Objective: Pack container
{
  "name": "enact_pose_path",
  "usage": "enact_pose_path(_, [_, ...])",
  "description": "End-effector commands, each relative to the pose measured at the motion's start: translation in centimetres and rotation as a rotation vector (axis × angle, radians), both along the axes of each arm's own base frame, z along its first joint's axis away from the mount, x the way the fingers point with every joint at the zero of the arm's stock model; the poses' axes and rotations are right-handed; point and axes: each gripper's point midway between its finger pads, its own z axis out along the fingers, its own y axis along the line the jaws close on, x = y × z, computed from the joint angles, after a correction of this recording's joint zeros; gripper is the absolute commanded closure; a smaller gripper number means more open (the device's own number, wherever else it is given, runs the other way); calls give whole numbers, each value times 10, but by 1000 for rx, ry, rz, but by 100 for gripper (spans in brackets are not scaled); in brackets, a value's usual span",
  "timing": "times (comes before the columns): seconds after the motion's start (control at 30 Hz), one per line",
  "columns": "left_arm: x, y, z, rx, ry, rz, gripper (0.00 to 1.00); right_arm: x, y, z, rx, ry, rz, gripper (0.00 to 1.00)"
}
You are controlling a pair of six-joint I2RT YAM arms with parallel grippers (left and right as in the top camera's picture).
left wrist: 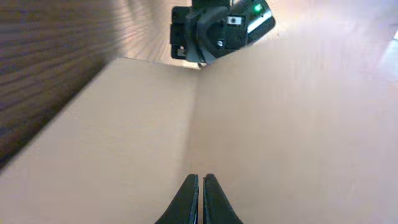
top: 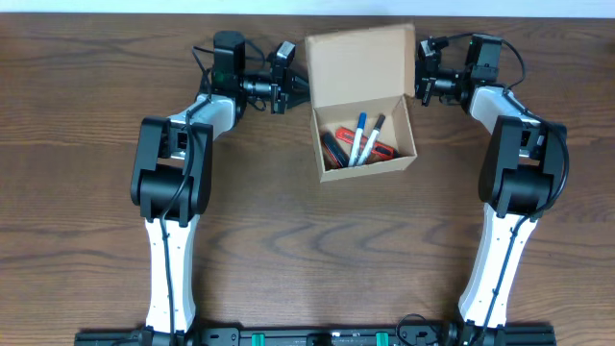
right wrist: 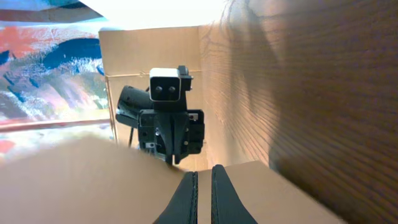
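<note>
The container (top: 367, 171) is a tan cardboard box standing at the table's back middle, with its flap lid (top: 356, 62) raised and open. Blue and black markers and a red item (top: 357, 140) lie inside. My left gripper (top: 302, 91) is at the lid's left edge, and my right gripper (top: 419, 83) is at its right edge. In the left wrist view the jaws (left wrist: 201, 178) are pressed together at the cardboard's (left wrist: 124, 137) crease. In the right wrist view the jaws (right wrist: 203, 172) are shut in front of the cardboard (right wrist: 74, 180) lid.
The brown wood table (top: 288, 240) stretches in front of the box. Each wrist view shows the other arm's gripper across the lid, the right one (left wrist: 219, 28) and the left one (right wrist: 165, 124). Both arm bases stand at the front edge.
</note>
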Motion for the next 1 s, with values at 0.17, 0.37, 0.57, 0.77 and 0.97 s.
enact_pose_path(0.17, [-5,-2,4,-21,-4,-53,94,-4,2,5,30,2,31,98])
enact_pose_path(0.37, [-6,-2,5,-24,-3,-60,94,-3,2,14,55,-16,53,99])
enact_pose_path(0.57, [-6,-2,6,-25,-11,-59,92,-4,2,33,80,-54,93,98])
enact_pose_path(0.77, [9,11,43,-64,-226,-32,74,0,2,91,53,-225,101,98])
enact_pose_path(0.97, [21,36,104,-94,-418,13,75,-27,7,195,13,-480,114,98])
